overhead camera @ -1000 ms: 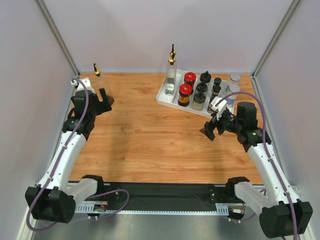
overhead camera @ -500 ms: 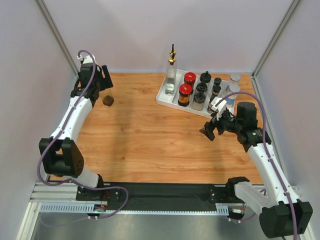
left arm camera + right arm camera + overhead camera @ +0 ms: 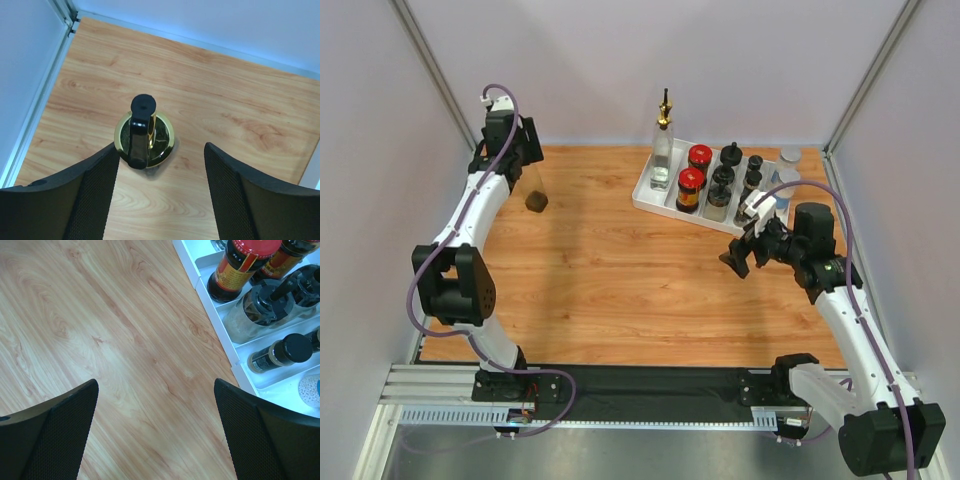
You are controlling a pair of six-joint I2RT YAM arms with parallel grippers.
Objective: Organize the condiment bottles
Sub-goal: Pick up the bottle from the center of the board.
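Observation:
A tall clear glass pourer-spout bottle [image 3: 534,188] stands alone at the far left of the table. From above it shows a gold collar and a black spout [image 3: 142,131]. My left gripper [image 3: 524,158] hangs open above it [image 3: 162,147], with the bottle top close to the left finger and not held. My right gripper [image 3: 738,258] is open and empty over bare wood [image 3: 155,405], just in front of the white tray [image 3: 650,203]. The tray holds another tall pourer bottle [image 3: 663,150], red-lidded jars [image 3: 691,186], black-capped jars [image 3: 722,188] and silver-lidded shakers [image 3: 787,180].
White walls close in the table on the left, back and right. In the right wrist view the tray's near wall [image 3: 220,335] runs diagonally at the upper right, with a red-lidded jar [image 3: 239,265] and a black-capped jar [image 3: 282,354] behind it.
My left arm has moved level from beside the lone bottle to above it. The bottle stays in place. My right arm has not moved.

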